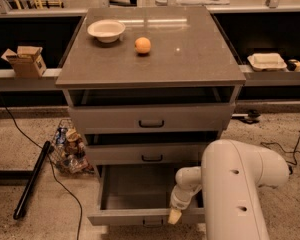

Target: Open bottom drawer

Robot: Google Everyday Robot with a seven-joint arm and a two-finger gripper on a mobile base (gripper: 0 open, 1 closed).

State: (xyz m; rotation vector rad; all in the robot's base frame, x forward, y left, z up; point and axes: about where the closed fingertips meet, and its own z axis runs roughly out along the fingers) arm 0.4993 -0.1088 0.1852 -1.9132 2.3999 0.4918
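One gripper [174, 216] sits at the front edge of the pulled-out bottom drawer [125, 217]. Whether it is spread or clamped cannot be told.

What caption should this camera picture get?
Robot's gripper hangs at the front edge of the pulled-out bottom drawer.

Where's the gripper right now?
In the camera view, the gripper sits low, right of centre, at the front panel of the pulled-out bottom drawer, below the middle drawer.
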